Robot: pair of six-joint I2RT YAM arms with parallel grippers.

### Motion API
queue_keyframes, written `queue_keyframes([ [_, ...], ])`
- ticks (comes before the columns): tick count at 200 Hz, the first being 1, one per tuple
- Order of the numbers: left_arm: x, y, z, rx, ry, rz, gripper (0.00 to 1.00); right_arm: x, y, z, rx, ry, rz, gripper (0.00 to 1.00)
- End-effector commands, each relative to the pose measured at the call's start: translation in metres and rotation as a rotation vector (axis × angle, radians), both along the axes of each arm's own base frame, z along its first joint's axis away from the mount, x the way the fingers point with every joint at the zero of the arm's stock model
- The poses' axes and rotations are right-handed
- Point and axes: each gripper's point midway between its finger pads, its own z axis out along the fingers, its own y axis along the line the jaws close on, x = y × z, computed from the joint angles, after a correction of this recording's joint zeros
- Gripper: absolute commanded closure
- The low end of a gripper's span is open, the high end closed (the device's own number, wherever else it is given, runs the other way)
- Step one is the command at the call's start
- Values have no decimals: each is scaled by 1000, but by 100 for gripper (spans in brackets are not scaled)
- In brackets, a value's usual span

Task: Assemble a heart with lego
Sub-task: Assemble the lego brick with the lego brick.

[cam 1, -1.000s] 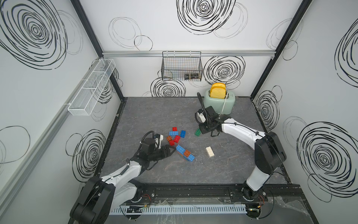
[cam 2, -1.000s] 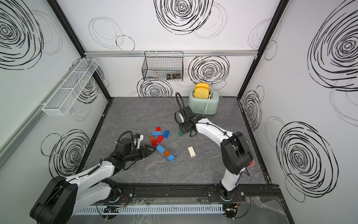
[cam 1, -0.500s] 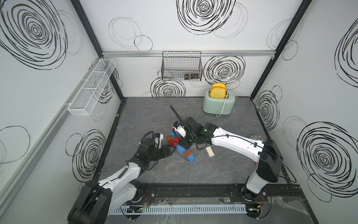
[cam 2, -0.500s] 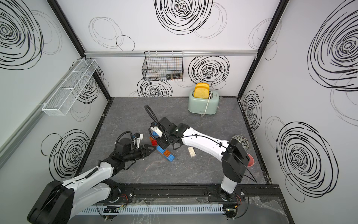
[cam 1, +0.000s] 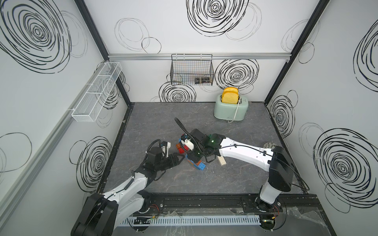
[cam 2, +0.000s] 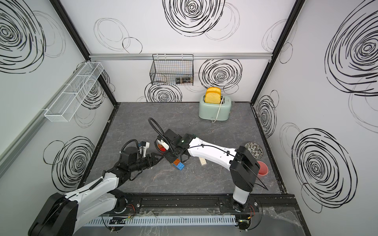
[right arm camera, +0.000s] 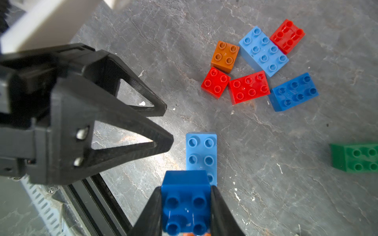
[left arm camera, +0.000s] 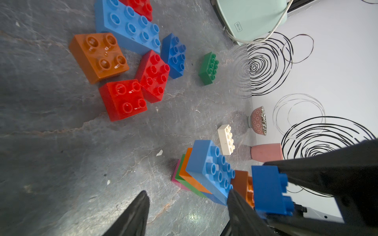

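The right gripper [right arm camera: 185, 191] is clenched on a dark blue square brick [right arm camera: 186, 206], with its fingers [right arm camera: 151, 210] pressed against two opposite sides and the studs facing the wrist camera. It holds the brick low over one end of a small stack [left arm camera: 196, 179] that stands on the bench [cam 1: 163, 114]. The stack's top layer is a light blue long brick [right arm camera: 201, 151], and the left wrist view shows orange, green and pink layers under it. An orange piece [left arm camera: 242, 183] at that end sits just beside the held brick, but I cannot tell whether the two touch. The left gripper [right arm camera: 168, 124] is released, jaws apart with bare bench between them and nothing in them. Its fingertips are just beside the stack and do not touch it. Farther from the robot lies a close cluster of loose bricks: an orange square brick [right arm camera: 225, 56], a second light blue brick [right arm camera: 263, 51], a red square brick [right arm camera: 214, 82], a red oblong brick [right arm camera: 248, 86], a dark blue oblong brick [right arm camera: 293, 92] and a small red brick [right arm camera: 287, 35]. A green brick [right arm camera: 356, 157] lies apart from them. A cream brick [cam 1: 222, 161] lies to the right of the stack, partly under the right arm. A mint toaster [cam 1: 231, 110] holding bread stands at the back. A pink cup [cam 2: 262, 168] and a patterned bowl [cam 2: 253, 150] sit near the right wall.
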Motion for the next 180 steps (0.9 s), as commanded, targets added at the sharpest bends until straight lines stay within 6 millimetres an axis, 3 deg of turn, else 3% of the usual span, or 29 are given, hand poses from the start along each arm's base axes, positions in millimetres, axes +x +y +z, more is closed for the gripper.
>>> queue_keyframes([
  [1,4,2,5,-14,-26,18,35,-5,-10,-16,-61,23,-10,67],
  [147,4,2,2,-15,-22,18,35,-7,-22,-38,-155,-3,-21,67],
  [180,4,-6,9,-64,-46,-12,32,-11,-23,-43,-168,-20,-6,68],
])
